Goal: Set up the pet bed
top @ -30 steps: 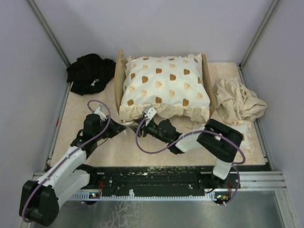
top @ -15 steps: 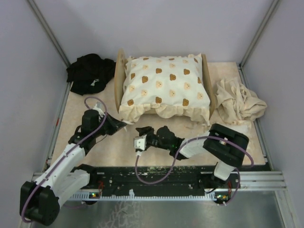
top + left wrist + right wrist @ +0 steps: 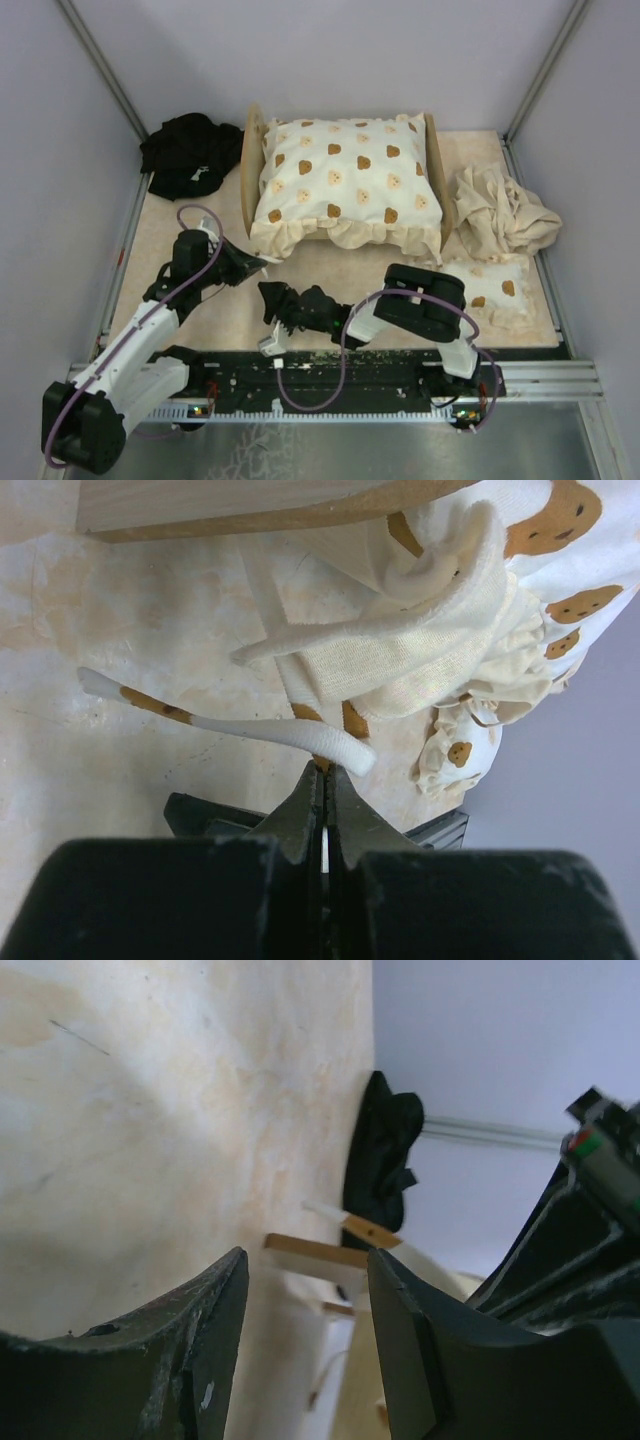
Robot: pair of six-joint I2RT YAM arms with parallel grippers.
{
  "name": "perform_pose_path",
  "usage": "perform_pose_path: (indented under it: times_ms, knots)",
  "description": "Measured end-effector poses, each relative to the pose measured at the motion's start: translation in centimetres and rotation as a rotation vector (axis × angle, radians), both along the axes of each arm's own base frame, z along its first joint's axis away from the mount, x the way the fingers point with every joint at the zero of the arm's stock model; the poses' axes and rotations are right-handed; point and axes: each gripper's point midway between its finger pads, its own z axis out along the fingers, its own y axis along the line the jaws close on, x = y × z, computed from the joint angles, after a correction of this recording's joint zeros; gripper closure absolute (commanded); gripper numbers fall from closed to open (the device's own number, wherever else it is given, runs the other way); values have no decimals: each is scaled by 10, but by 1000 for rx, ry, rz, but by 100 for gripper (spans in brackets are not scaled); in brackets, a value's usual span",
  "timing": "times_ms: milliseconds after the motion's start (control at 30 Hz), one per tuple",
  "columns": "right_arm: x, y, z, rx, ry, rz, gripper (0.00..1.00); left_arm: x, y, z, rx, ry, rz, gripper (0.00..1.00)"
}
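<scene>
Back comes the right gripper — a second ago it was up at the cushion's front frill. Now it sits well clear of the bed, low over the table out in front of the bed's front-left corner. Its fingers stand apart with nothing between them; the wrist view looks straight through the gap to the bed's wooden board. With that arm swung away, a small pillow with brown prints shows just off the bed's front-right corner.

The left gripper has hardly moved and remains at the bed's front-left corner, right by the cushion's frill. Its fingers are pressed together, and their tips meet a white strip with brown prints that trails from the cushion. Whether the strip is actually pinched, I cannot tell.

As for the bed itself, it has not budged. It stands toward the back of the table, its two wooden end boards upright at left and right. The cushion fills the space between them, frill spilling over the front — no mattress visible under it. A black cloth is bunched just left of the bed, a beige cloth crumpled just right of it.
</scene>
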Motion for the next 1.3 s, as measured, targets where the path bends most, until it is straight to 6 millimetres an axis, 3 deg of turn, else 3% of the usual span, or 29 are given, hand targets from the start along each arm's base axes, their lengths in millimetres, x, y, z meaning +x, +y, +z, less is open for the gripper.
perform_pose_path:
  times_ms: [100,233,367,800,933,1100,1300]
  knots:
    - [7,15,5,-44,-125,11,48,0,0,1,-1,3,1,100]
    - [20,29,-2,-126,-259,-5,47,1,0,3,-3,-2,0,100]
    - [29,33,-14,-180,-332,-22,47,0,-1,3,-5,0,-2,100]
    - [54,42,4,-164,-470,-113,48,0,-1,3,-6,3,-2,100]
    - [64,42,7,-163,-490,-147,61,0,-1,3,-6,4,-2,100]
    - [72,42,16,-159,-512,-182,100,0,-1,3,-6,5,-2,100]
    - [74,41,19,-151,-512,-197,100,0,-1,3,-4,3,-3,100]
